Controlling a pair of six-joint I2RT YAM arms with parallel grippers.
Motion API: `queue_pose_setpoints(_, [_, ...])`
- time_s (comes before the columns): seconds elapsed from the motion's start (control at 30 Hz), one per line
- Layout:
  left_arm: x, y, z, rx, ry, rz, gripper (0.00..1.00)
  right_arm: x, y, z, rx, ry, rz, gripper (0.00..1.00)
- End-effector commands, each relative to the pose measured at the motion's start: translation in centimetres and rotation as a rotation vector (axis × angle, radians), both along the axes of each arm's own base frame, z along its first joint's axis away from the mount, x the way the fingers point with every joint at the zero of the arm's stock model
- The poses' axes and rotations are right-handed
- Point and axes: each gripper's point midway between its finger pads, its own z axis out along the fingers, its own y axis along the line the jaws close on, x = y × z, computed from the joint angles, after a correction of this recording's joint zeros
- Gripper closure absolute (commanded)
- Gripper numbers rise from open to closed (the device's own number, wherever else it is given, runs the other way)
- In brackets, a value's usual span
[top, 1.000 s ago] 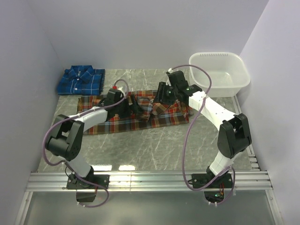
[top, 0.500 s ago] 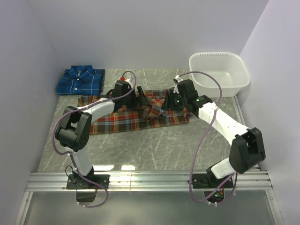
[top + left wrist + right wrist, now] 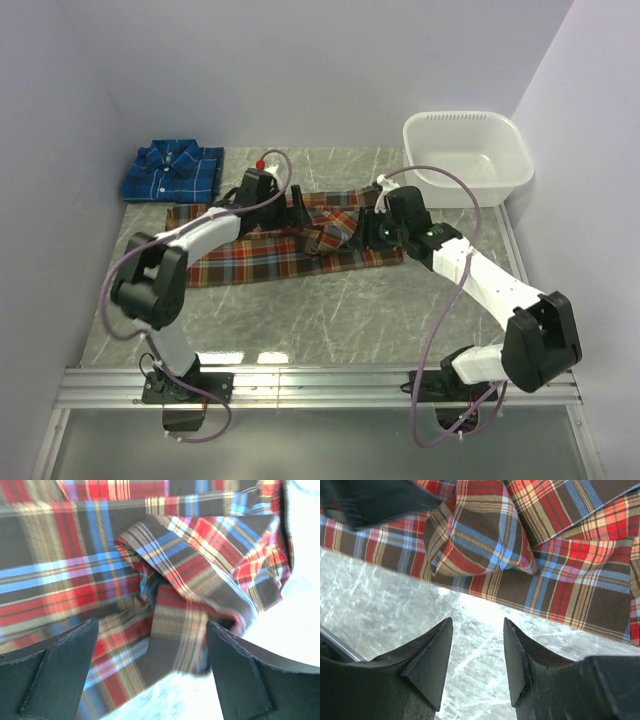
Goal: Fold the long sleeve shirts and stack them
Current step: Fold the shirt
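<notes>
From above: finds the red-orange plaid shirt point(image 3: 250, 260) spread across the middle of the grey marble counter point(image 3: 330, 310), long side running left to right, with a bunched ridge of cloth near its centre. Places the blue plaid shirt point(image 3: 172, 172) folded, collar up, in the far left corner, near the red-orange one's far edge; cannot tell whether touching. Sets the white tub point(image 3: 465, 116) in the far right corner, apart from both shirts. Puts the left claw point(image 3: 298, 212) low over the ridge from the left side and the right claw point(image 3: 362, 222) well above the shirt's right part, the two facing each other with the crumpled cloth between.

Left wrist: shows the left claw point(image 3: 150, 630) spread wide, its black fingers point(image 3: 60, 670) at the bottom corners of the frame. Pinches nothing. Looks down on a twisted, rumpled fold of the red-orange plaid shirt point(image 3: 210, 545) lying in and beyond the gap, with a bright patch of counter point(image 3: 300, 605) at the right edge.

Right wrist: shows the right claw point(image 3: 476, 625) parted, nothing between its fingers point(image 3: 427, 665). Hangs over bare marble counter point(image 3: 380, 595), just beside the hem of the red-orange plaid shirt point(image 3: 560, 580). Catches a folded-over flap of the cloth lying ahead of the fingertips, apart from them.
</notes>
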Motion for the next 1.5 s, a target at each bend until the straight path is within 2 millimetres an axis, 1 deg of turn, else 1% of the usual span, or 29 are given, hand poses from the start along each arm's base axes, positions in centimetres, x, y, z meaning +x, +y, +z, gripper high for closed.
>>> queue_pose_setpoints(0.0, [-1.0,1.6,6.1,0.094,-0.226,-0.053,0.05,-0.1,-0.2,3.1,0.028,-0.142,0.031,0.46])
queue_pose_setpoints(0.03, [-1.5,1.7,6.3,0.156,-0.272,-0.105,0.05,-0.3,-0.6,2.7,0.018,-0.147,0.022,0.45])
queue_pose_setpoints(0.07, [-2.2,1.8,5.8,0.208,-0.287,-0.130,0.04,-0.6,-0.9,3.4,0.021,-0.172,0.018,0.44])
queue_pose_setpoints(0.1, [-3.2,1.2,6.0,0.268,-0.323,-0.155,0.04,-0.7,-1.2,3.4,0.020,-0.177,0.005,0.37])
queue_pose_setpoints(0.13, [-4.1,0.8,5.6,0.303,-0.327,-0.203,0.04,-1.0,-1.4,3.4,0.019,-0.181,0.003,0.37])
queue_pose_setpoints(0.17, [-4.6,0.9,5.0,0.372,-0.347,-0.237,0.04,-1.3,-1.6,4.0,0.023,-0.203,0.006,0.34])
queue_pose_setpoints(0.2, [-5.6,-0.2,4.8,0.396,-0.364,-0.281,0.03,-1.5,-1.7,4.2,0.024,-0.209,0.002,0.30])
queue_pose_setpoints(0.27, [-6.0,-0.2,4.3,0.474,-0.397,-0.292,0.03,-1.9,-2.1,4.7,0.026,-0.225,0.002,0.29])
queue_pose_setpoints(0.3, [-6.6,-1.0,4.2,0.492,-0.415,-0.311,0.03,-1.9,-2.3,5.2,0.022,-0.237,-0.004,0.28])
queue_pose_setpoints(0.33, [-6.4,-0.9,4.3,0.525,-0.435,-0.298,0.03,-2.1,-2.5,5.3,0.019,-0.235,-0.010,0.28])
queue_pose_setpoints(0.4, [-7.0,-1.9,4.3,0.536,-0.465,-0.307,0.02,-2.1,-2.9,5.9,0.013,-0.261,-0.025,0.27])
queue_pose_setpoints(0.43, [-6.9,-1.9,4.2,0.578,-0.492,-0.331,0.02,-2.3,-3.1,6.4,0.011,-0.277,-0.030,0.27])
queue_pose_setpoints(0.5, [-7.4,-2.6,3.6,0.592,-0.510,-0.362,0.02,-2.2,-3.6,6.8,0.004,-0.300,-0.044,0.27])
queue_pose_setpoints(0.53, [-7.4,-2.6,3.4,0.611,-0.521,-0.374,0.02,-2.4,-3.7,7.1,0.007,-0.314,-0.046,0.27])
queue_pose_setpoints(0.57, [-7.5,-2.5,2.8,0.629,-0.519,-0.380,0.02,-2.4,-3.8,7.2,0.007,-0.321,-0.049,0.27])
queue_pose_setpoints(0.67, [-7.3,-2.8,1.7,0.656,-0.525,-0.410,0.02,-2.5,-4.0,7.1,0.001,-0.324,-0.054,0.27])
queue_pose_setpoints(0.7, [-7.2,-2.9,0.9,0.671,-0.514,-0.423,0.02,-2.5,-4.0,7.0,-0.002,-0.322,-0.055,0.27])
queue_pose_setpoints(0.77, [-7.0,-3.0,0.6,0.699,-0.516,-0.433,0.03,-2.5,-4.2,6.7,-0.008,-0.314,-0.060,0.27])
queue_pose_setpoints(0.8, [-6.8,-2.9,-0.1,0.724,-0.504,-0.436,0.04,-2.5,-4.1,6.7,-0.007,-0.313,-0.061,0.27])
queue_pose_setpoints(0.83, [-6.6,-3.0,-0.1,0.733,-0.505,-0.433,0.05,-2.5,-4.2,6.5,-0.010,-0.308,-0.061,0.27])
queue_pose_setpoints(0.9, [-6.5,-3.1,-0.9,0.747,-0.496,-0.439,0.06,-2.5,-4.1,6.3,-0.011,-0.302,-0.061,0.28])
queue_pose_setpoints(0.93, [-6.3,-3.3,-1.1,0.749,-0.500,-0.441,0.12,-2.4,-4.2,6.2,-0.014,-0.300,-0.064,0.28])
queue_pose_setpoints(1.0, [-6.2,-3.4,-1.6,0.758,-0.493,-0.447,0.17,-2.4,-4.2,6.2,-0.017,-0.299,-0.066,0.28])
queue_pose_setpoints(1.07, [-5.9,-3.5,-1.9,0.762,-0.490,-0.444,0.25,-2.3,-4.2,6.0,-0.021,-0.295,-0.066,0.28])
queue_pose_setpoints(1.13, [-5.5,-3.7,-1.5,0.754,-0.507,-0.422,0.34,-2.3,-4.3,5.9,-0.026,-0.290,-0.066,0.28])
queue_pose_setpoints(1.3, [-4.9,-4.0,-0.9,0.754,-0.530,-0.403,0.36,-2.3,-4.1,5.5,-0.030,-0.277,-0.060,0.29])
queue_pose_setpoints(1.33, [-4.8,-4.3,-0.9,0.747,-0.532,-0.407,0.39,-2.3,-4.1,5.5,-0.030,-0.274,-0.060,0.29])
queue_pose_setpoints(1.4, [-4.8,-4.5,-0.8,0.734,-0.534,-0.409,0.41,-2.3,-4.1,5.3,-0.031,-0.269,-0.061,0.29])
queue_pose_setpoints(1.47, [-4.9,-4.9,-0.7,0.720,-0.535,-0.417,0.44,-2.3,-4.1,5.2,-0.033,-0.265,-0.061,0.30])
